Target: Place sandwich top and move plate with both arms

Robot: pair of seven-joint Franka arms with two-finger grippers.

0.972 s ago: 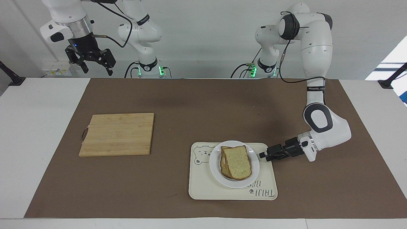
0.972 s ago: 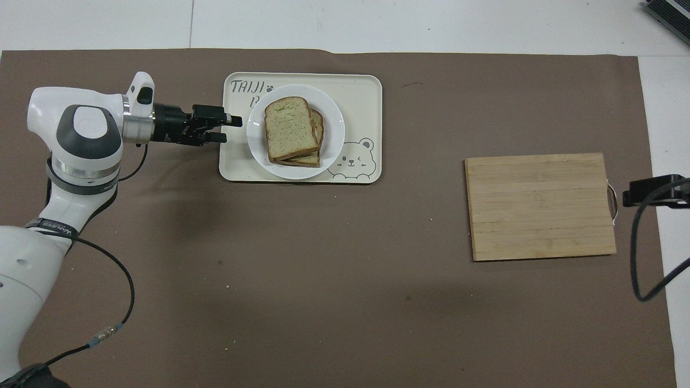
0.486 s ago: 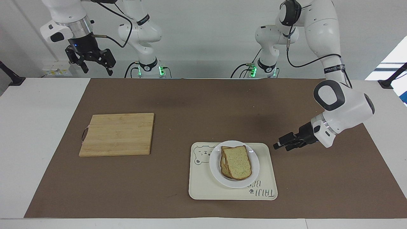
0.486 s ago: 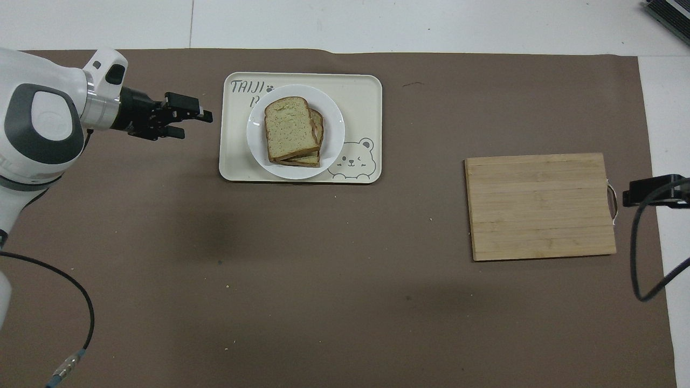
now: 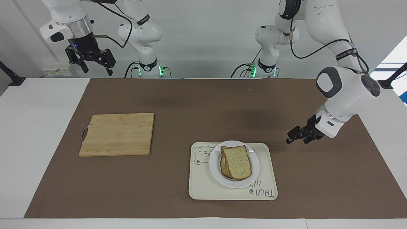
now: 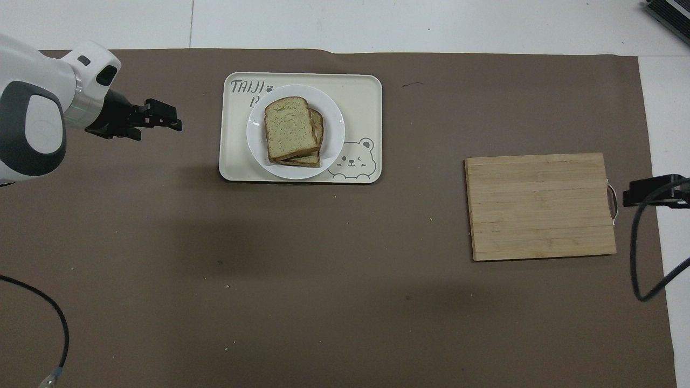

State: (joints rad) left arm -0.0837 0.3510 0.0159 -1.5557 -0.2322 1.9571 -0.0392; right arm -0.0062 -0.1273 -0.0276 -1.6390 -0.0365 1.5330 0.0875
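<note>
The sandwich top, a speckled slice with a brown crust, lies on another slice on the round white plate. My left gripper hangs open and empty over the brown mat, beside the tray toward the left arm's end of the table, apart from the plate. My right gripper waits open and empty, raised high at the right arm's end of the table.
The plate sits on a cream tray with a bear drawing. A wooden cutting board lies on the brown mat toward the right arm's end, slightly nearer the robots than the tray.
My left gripper has drawn back from the plate's edge, off the tray, rising toward the left arm's end of the table. The right arm has stayed put.
</note>
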